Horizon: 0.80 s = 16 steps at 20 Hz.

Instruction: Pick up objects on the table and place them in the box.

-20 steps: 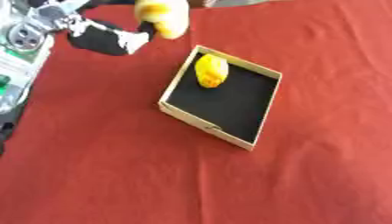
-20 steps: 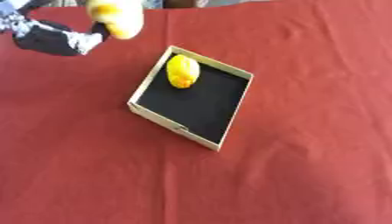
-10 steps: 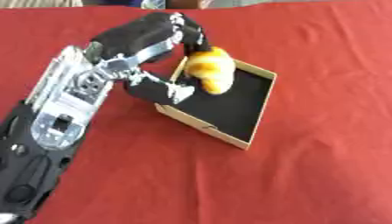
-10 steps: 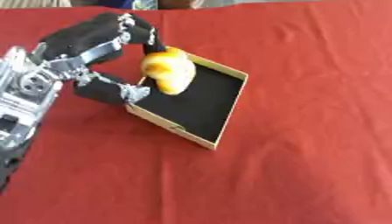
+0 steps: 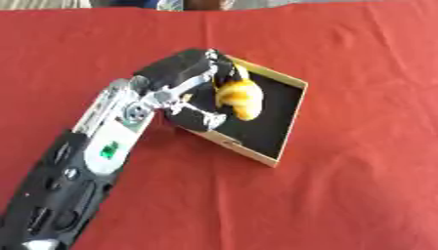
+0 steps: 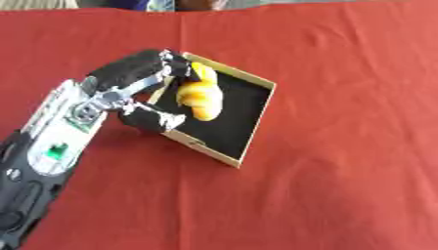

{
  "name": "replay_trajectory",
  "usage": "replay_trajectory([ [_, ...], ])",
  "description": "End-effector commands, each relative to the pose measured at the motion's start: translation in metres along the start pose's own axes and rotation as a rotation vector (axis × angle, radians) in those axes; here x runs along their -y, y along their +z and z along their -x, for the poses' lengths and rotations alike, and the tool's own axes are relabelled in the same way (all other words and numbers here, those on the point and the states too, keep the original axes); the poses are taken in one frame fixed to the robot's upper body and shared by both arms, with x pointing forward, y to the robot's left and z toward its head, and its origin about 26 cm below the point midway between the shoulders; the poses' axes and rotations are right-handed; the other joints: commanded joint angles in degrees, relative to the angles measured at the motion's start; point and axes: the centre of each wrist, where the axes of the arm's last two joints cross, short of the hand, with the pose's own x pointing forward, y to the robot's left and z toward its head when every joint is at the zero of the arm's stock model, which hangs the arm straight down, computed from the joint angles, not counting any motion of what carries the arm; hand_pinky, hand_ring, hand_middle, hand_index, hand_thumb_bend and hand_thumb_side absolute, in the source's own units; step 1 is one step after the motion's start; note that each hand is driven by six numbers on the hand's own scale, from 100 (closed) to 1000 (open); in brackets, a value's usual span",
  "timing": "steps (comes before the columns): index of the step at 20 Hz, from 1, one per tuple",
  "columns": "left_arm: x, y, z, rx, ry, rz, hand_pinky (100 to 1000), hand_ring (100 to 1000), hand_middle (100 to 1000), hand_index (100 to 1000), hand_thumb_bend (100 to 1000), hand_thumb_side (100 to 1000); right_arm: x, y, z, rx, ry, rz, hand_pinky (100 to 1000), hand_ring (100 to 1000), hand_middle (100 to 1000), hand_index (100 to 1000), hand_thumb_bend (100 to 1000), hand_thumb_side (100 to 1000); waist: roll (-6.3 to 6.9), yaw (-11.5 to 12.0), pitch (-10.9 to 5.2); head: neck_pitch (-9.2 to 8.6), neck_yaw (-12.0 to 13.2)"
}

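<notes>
The left hand [image 5: 184, 93] was found reaching in from the lower left, positioned over the near-left part of the box [image 5: 289, 116], a shallow tan-walled tray with a black floor lying askew on the red tablecloth [image 5: 359, 58]. The fingers and thumb were seen curled round a yellow object [image 5: 238, 96] — rounded, smooth and somewhat elongated — which was held over the box's interior, at or just above the floor; contact with the floor could not be established. A second patch of yellow [image 6: 204, 72] was noted just behind the held piece, against the far-left wall, and it could not be determined whether this was a separate item already deposited or part of the same one. The right hand was not seen in either view. As to progress, the task was judged well advanced: the object had been carried to the box but was not yet released, and no other loose objects were seen on the cloth within the views. Release and withdrawal of the hand were judged to be what remained. The long axis of the held object was observed to run roughly from the far-left corner of the box toward its centre — diagonal in the view — with the free end pointing down and to the right.
</notes>
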Motion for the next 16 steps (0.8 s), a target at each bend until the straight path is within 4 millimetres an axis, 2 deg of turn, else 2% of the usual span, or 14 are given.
replay_trajectory([
  [1, 0.000, -0.003, 0.000, 0.012, -0.039, -0.018, 879, 790, 741, 884, 142, 100, 0.002, -0.005, -0.007, 0.022, 0.012, -0.014, 937, 904, 774, 829, 100, 566, -0.14, 0.0, -1.03, -0.66, 0.1],
  [2, 0.000, -0.003, 0.001, 0.022, -0.058, -0.004, 941, 869, 819, 927, 244, 100, 0.002, -0.004, -0.007, 0.021, 0.012, -0.013, 937, 904, 774, 829, 100, 566, -0.15, 0.0, -0.99, -0.60, 0.0],
  [3, 0.000, -0.002, 0.001, 0.029, -0.081, 0.013, 952, 888, 833, 937, 287, 100, 0.003, -0.004, -0.007, 0.020, 0.013, -0.013, 938, 904, 774, 829, 100, 566, -0.17, 0.1, -0.95, -0.52, -0.1],
  [4, 0.000, -0.001, 0.001, 0.032, -0.103, 0.025, 984, 927, 857, 956, 371, 100, 0.003, -0.004, -0.007, 0.021, 0.013, -0.013, 938, 904, 774, 830, 100, 566, -0.19, 0.2, -0.94, -0.44, -0.1],
  [5, -0.001, -0.001, 0.002, 0.028, -0.127, 0.034, 995, 939, 865, 964, 417, 131, 0.003, -0.004, -0.007, 0.021, 0.012, -0.013, 937, 904, 774, 830, 100, 566, -0.23, 0.2, -0.93, -0.38, -0.2],
  [6, -0.001, 0.000, 0.003, 0.023, -0.148, 0.043, 1000, 955, 877, 979, 481, 260, 0.003, -0.004, -0.007, 0.022, 0.012, -0.013, 937, 904, 774, 829, 100, 565, -0.29, 0.3, -0.92, -0.35, -0.3],
  [9, 0.000, 0.002, 0.004, 0.006, -0.187, 0.060, 1000, 970, 892, 995, 516, 348, 0.003, -0.004, -0.007, 0.023, 0.012, -0.012, 938, 904, 774, 829, 100, 566, -0.42, 0.4, -0.99, -0.31, -0.6],
  [13, -0.005, 0.005, 0.005, -0.010, -0.182, 0.018, 1000, 954, 873, 982, 441, 316, 0.002, -0.003, -0.007, 0.020, 0.011, -0.013, 938, 905, 775, 830, 100, 564, -0.58, 0.5, -1.20, -0.31, -0.8],
  [15, -0.016, 0.010, 0.003, -0.013, -0.165, -0.057, 987, 932, 849, 967, 327, 274, 0.003, -0.003, -0.007, 0.017, 0.013, -0.012, 938, 904, 775, 830, 100, 564, -0.61, 0.6, -1.35, -0.30, -0.9],
  [16, -0.024, 0.014, 0.001, -0.013, -0.150, -0.112, 976, 918, 835, 957, 219, 240, 0.003, -0.002, -0.007, 0.016, 0.015, -0.011, 937, 904, 775, 830, 100, 575, -0.60, 0.8, -1.45, -0.29, -1.0],
])
